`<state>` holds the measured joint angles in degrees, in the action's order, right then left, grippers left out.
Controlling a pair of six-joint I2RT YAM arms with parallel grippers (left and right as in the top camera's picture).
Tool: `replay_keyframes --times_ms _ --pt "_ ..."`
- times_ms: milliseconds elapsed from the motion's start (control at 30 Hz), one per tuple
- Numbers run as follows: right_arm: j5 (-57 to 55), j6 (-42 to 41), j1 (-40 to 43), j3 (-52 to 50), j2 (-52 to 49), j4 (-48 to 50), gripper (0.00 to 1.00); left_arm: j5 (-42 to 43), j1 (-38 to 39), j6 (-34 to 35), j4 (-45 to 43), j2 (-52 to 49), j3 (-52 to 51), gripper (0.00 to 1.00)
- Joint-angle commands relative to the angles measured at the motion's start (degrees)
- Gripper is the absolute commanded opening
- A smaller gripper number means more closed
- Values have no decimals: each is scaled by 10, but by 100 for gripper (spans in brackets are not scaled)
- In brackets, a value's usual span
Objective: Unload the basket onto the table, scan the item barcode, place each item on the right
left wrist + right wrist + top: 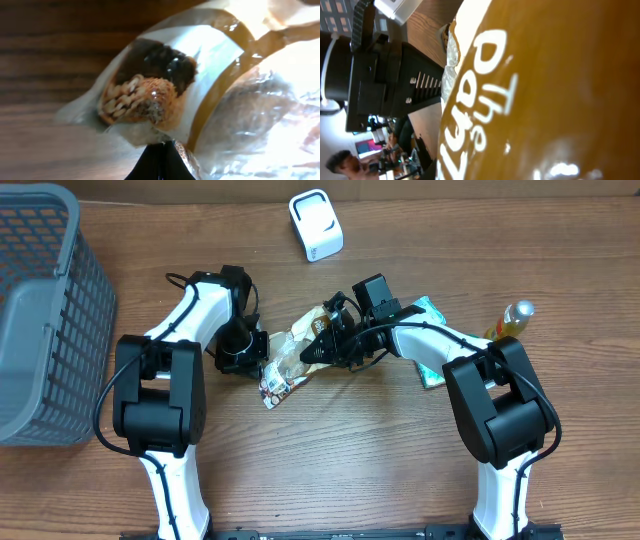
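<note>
The left gripper (pixel 252 356) is closed, and in its wrist view the dark fingertips (pixel 160 161) meet on the crinkled lower edge of the snack packet (pixel 287 360). It appears to pinch just the film there, which leaves the printed faces uncovered. The right gripper (pixel 322 343) sits at the packet's opposite, upper end. Its fingers do not show in its own view, so I cannot tell whether they are clamped or only resting against the wrapper.

The packet lies stretched between the two arms near the middle of the table (pixel 350 460). Pulling it taut from both ends would flatten the glossy film so a code could be read. The left wrist view shows the face printed with a nut-and-chocolate bar (pixel 150 90). The right wrist view is filled by brown wrapper with white lettering (pixel 545 90). No barcode shows on either, so the packet probably needs turning.

The white scanner (pixel 316 225) stands near the table's far edge, well apart from the packet, which I judge must be carried toward it. A teal packet (pixel 432 311) lies partly under the right arm, and a yellow bottle with a silver cap (pixel 511 320) stands toward the right edge. A grey mesh basket (pixel 40 310) fills the far-left corner.

The table is brown wood grain. Beyond it, the right wrist view catches a lit room with a person (pixel 342 165) low in the background.
</note>
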<state>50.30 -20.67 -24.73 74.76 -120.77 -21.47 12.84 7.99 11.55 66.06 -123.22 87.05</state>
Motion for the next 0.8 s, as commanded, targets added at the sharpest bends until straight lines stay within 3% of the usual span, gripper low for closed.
replay_keyframes --times_ms 0,300,533,600,700,767 --pt "18 44 1 -4 24 0 16 -8 -24 -14 20 11 53 4" --pt "-13 89 1 -4 90 -34 13 1 -87 -12 67 50 202 4" --pt "41 181 17 -4 168 -121 14 -22 -126 -13 68 53 220 47" --pt "81 195 28 -4 196 -149 14 -54 -134 -13 66 53 219 70" --pt "148 218 52 -4 238 -185 13 -91 -143 -13 54 53 218 96" --pt "186 238 73 -4 268 -218 13 -93 -148 -13 49 53 218 99"
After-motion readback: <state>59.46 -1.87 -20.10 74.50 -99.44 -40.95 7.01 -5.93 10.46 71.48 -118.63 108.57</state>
